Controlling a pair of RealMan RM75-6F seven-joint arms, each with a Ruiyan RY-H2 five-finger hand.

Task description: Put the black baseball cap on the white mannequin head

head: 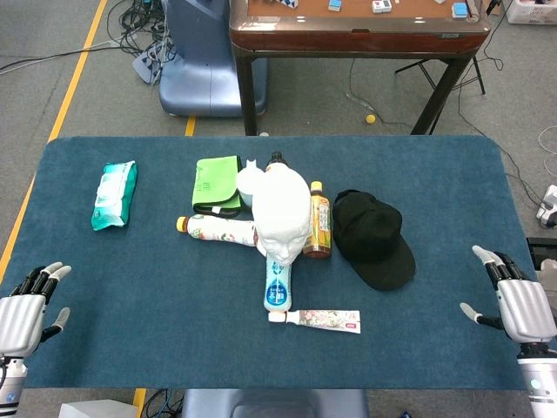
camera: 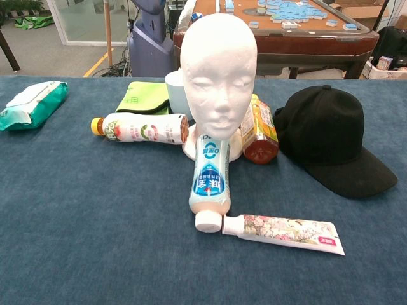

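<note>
Nothing is done yet: your white mannequin head stands bare and upright mid-surface, and the black baseball cap lies just right of it, untouched. Your left hand and right hand rest empty, fingers spread, well away from it.

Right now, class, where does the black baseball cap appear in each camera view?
Head view: the black baseball cap lies right of centre, brim towards the robot.
Chest view: it sits at the right side, brim pointing lower right.
Shared landmark: the white mannequin head, to the cap's left in both views.
</note>
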